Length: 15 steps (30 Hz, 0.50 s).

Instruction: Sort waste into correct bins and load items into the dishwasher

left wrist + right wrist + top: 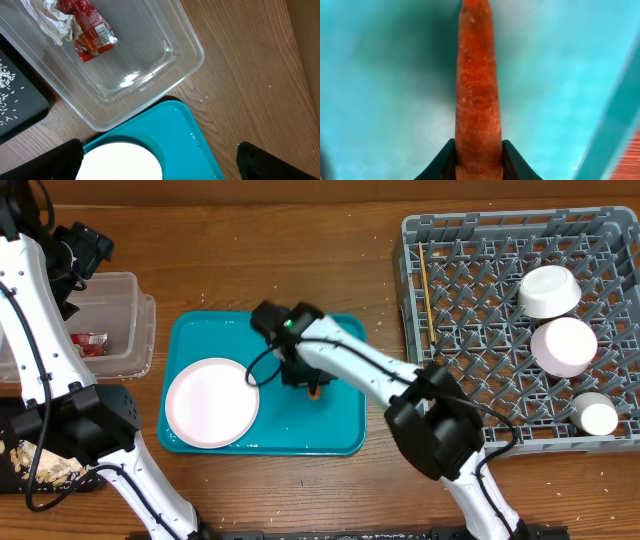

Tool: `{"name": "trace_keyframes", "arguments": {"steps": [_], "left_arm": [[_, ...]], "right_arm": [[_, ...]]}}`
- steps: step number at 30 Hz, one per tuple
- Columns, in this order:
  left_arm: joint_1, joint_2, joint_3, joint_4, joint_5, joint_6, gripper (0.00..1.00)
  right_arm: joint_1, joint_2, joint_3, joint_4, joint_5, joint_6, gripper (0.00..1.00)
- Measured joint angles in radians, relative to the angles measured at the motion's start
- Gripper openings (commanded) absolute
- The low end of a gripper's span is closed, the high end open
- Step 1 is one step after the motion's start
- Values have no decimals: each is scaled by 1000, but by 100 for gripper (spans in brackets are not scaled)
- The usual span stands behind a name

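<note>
The small orange carrot-like stick (477, 90) fills the middle of the right wrist view. It is long and narrow with a rough, grainy, slightly mottled skin, and it runs straight away from the camera over the large teal plastic serving tray (340, 435). The right gripper (479, 152) is narrowed onto its near end, one dark finger pressed against each side. Whether the stick is lifted off the tray cannot be told. From overhead this grip sits near the tray's centre, just right of the round white plate (211, 402) on the tray's left half. The left gripper (157, 146) stands wide and holds nothing, above and to the left of the tray's far left corner. Beside that corner is the clear plastic rectangular tub (150, 65), which holds the red shiny snack wrapper (90, 27) and the crumpled white tissue (52, 20). In front of it is the flat black rectangular tray (20, 100), speckled with rice grains.
</note>
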Motion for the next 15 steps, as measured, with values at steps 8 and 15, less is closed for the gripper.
{"name": "trace_keyframes", "arguments": {"steps": [8,15], "left_arm": [[0,0,0,0,0,0,100],[0,0,0,0,0,0,100]], "right_arm": [[-141,-158,25,-37,-16,-25,16],[-111,-207,16,45,-97,-58,22]]}}
